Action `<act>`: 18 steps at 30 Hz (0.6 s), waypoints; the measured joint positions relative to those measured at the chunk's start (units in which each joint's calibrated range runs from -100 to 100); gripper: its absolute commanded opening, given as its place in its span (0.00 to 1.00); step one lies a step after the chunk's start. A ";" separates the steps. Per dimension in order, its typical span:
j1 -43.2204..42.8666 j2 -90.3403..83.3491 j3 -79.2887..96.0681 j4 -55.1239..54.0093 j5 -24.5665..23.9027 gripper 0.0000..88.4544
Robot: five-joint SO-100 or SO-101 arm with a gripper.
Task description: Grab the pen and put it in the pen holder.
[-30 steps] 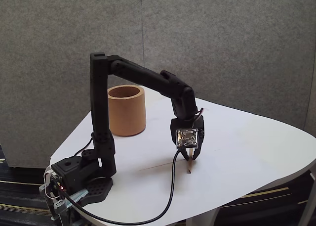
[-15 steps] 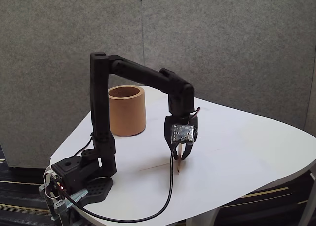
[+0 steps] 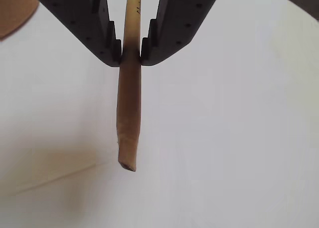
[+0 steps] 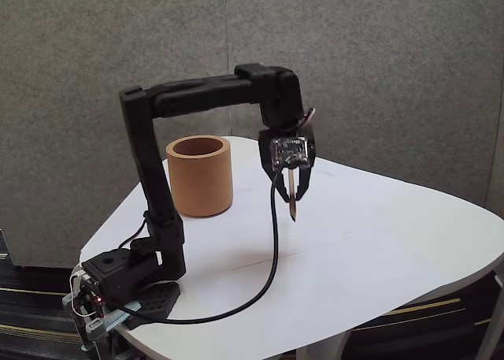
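My arm went up since last look; pen [image 4: 291,194] now off table [image 4: 378,242], hanging in air. My claw [image 3: 131,56] squeezed tight on pen, pinching it near middle. Pen points straight down, dark tip lowest. Pen holder [image 4: 200,176] stands on table, left of claw in fixed view, not touching pen.

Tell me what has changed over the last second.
The gripper, shut on the pen all along, has risen from the white table, lifting the pen clear so it hangs tip down in the air. It has also swung left in the fixed view, nearer the pen holder. The pen holder and the arm's base stayed put.
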 measured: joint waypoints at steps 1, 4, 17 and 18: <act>-0.59 -1.69 -0.36 1.53 0.39 0.01; -2.28 -5.93 -0.54 4.07 1.71 0.01; -11.53 -20.91 -0.72 5.00 7.91 0.01; -12.56 -21.85 -0.72 5.00 8.60 0.01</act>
